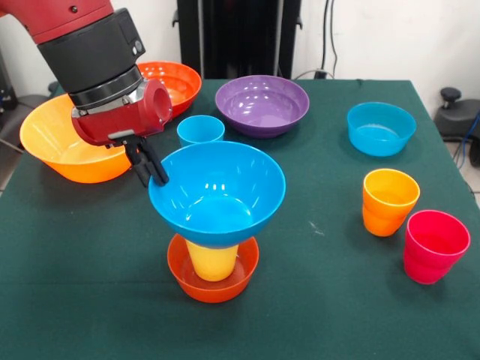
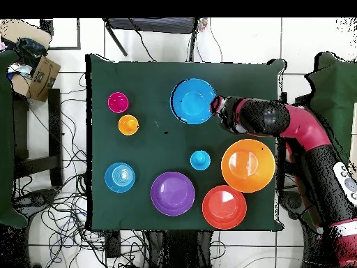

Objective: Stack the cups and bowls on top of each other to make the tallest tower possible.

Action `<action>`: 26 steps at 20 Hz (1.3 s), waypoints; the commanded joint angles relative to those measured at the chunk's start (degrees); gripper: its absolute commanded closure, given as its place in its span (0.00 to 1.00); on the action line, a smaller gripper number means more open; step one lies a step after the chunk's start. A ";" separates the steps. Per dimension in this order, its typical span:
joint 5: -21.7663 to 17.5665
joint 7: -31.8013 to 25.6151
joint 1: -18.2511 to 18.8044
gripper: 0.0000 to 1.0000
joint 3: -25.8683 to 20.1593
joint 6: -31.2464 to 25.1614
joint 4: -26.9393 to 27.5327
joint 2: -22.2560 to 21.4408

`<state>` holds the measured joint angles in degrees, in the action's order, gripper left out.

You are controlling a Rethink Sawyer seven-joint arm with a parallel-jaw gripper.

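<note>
Front view, glossy large blue bowl (image 1: pixel 217 191), perched on yellow cup (image 1: pixel 211 260), seemingly level

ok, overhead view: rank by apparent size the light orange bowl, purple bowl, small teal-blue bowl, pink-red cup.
Largest to smallest as seen from overhead:
1. light orange bowl
2. purple bowl
3. small teal-blue bowl
4. pink-red cup
All four sit on the table, so nearness to the camera hardly skews this.

You have a dark green cloth-covered table (image 1: pixel 90 300) filling most of the front view, a plain white wall (image 1: pixel 390 34) across its top, and a black stand (image 1: pixel 238 34) top centre. Overhead, tangled black cables (image 2: pixel 66 209) cross pale floor tiles (image 2: pixel 73 63); a brown cardboard box (image 2: pixel 42 77) sits upper left.
</note>
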<state>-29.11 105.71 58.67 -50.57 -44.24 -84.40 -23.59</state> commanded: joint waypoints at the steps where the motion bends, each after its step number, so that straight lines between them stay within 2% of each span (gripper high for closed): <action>1: -3.53 -16.64 -2.32 1.00 0.86 -6.08 3.44 -0.78; 20: -3.77 -16.60 -3.16 1.00 1.45 -9.65 3.92 -1.16; 26: -3.90 -16.34 -2.87 1.00 1.18 -8.98 3.36 -1.30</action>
<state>-29.40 105.71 58.25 -50.55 -47.63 -84.16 -23.66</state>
